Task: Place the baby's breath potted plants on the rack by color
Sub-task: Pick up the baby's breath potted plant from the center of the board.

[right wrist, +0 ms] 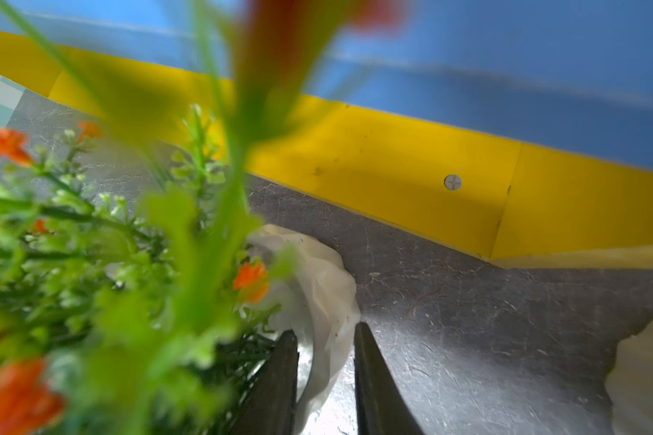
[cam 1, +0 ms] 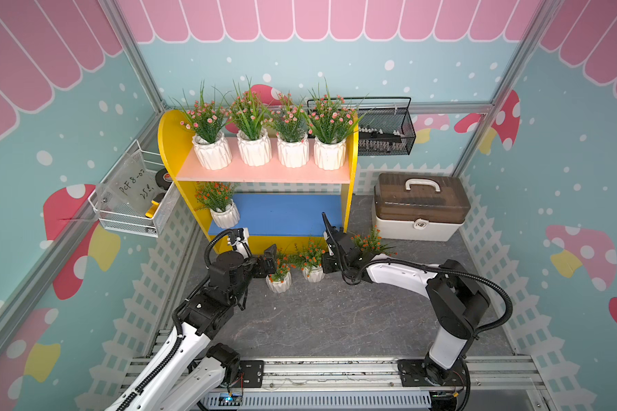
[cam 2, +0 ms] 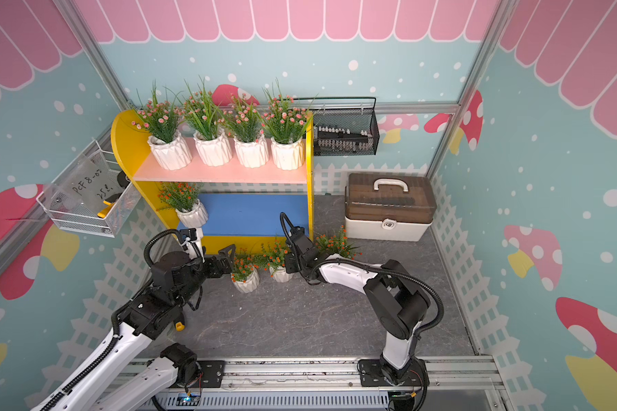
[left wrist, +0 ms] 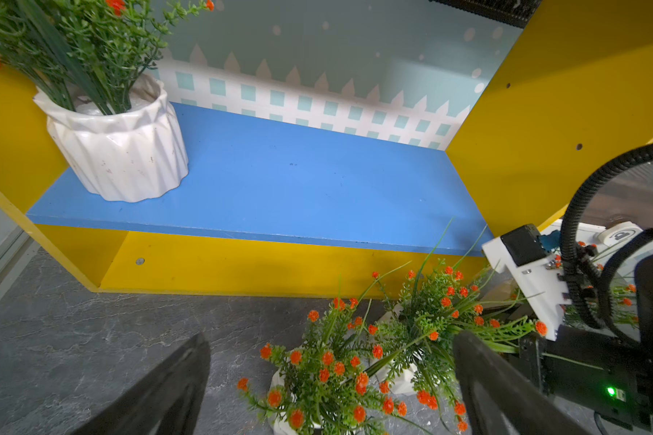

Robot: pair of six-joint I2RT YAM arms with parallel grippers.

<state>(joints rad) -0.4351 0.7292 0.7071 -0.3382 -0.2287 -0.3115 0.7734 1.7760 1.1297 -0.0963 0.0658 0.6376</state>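
The rack (cam 1: pixel 170 142) holds several pink-blossomed potted plants (cam 1: pixel 252 142) on its pink board (cam 1: pixel 264 172). One orange plant (cam 1: pixel 223 210) stands at the left end of the blue board (left wrist: pixel 298 180). Three orange plants are on the floor in front. My left gripper (cam 1: pixel 272 263) (left wrist: pixel 332 339) is open, its fingers above the left floor plant (cam 1: pixel 279 279) (left wrist: pixel 317 384) without touching it. My right gripper (cam 1: pixel 322 265) (right wrist: pixel 325 329) is closing on the rim of the middle floor pot (cam 1: pixel 313 274) (right wrist: pixel 328 286). The third plant (cam 1: pixel 371 243) is partly hidden behind my right arm.
A white box with a brown lid (cam 1: pixel 419 206) stands right of the rack. A black wire basket (cam 1: pixel 385 131) hangs on the back wall and a white wire basket (cam 1: pixel 132 203) on the left wall. Grey floor (cam 1: pixel 335 313) stretches in front of the plants.
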